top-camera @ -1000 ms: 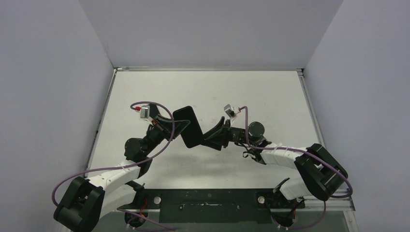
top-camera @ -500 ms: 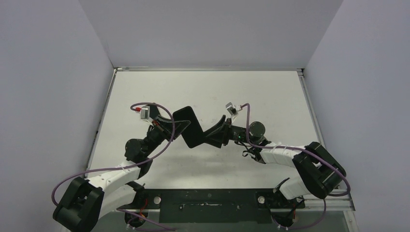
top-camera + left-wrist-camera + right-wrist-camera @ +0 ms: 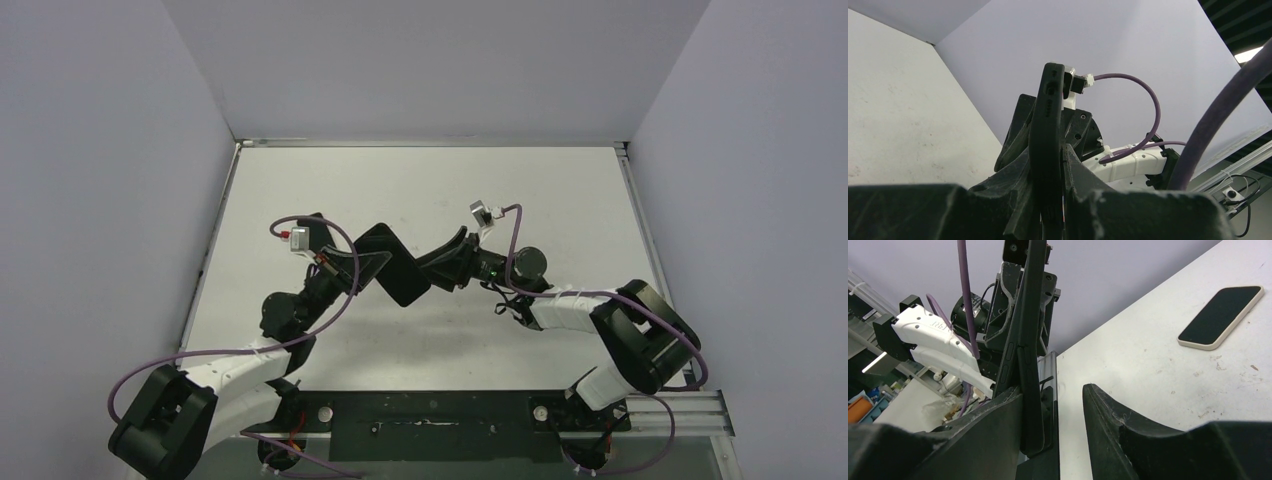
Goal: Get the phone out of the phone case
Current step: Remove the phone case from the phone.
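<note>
My left arm [image 3: 235, 368] & right arm [image 3: 565, 312]: white shells on the mid links, black joints, chunky black shoulder blocks. Purple cables [image 3: 1218, 112] loop along both, ending at small white plugs; the left one has a red bit. Fingers [image 3: 1108, 415] of left gripper [image 3: 1048, 165] & right gripper [image 3: 1055, 395]: matte black, rough grainy plastic w/ lint specks. Black base plate [image 3: 430, 425], two silver bolts. Small dark lettering on a white link, unreadable.

2 phones [image 3: 1220, 316], 1 phone case [image 3: 395, 262], 2 arms [image 3: 235, 362] [image 3: 570, 312].
</note>
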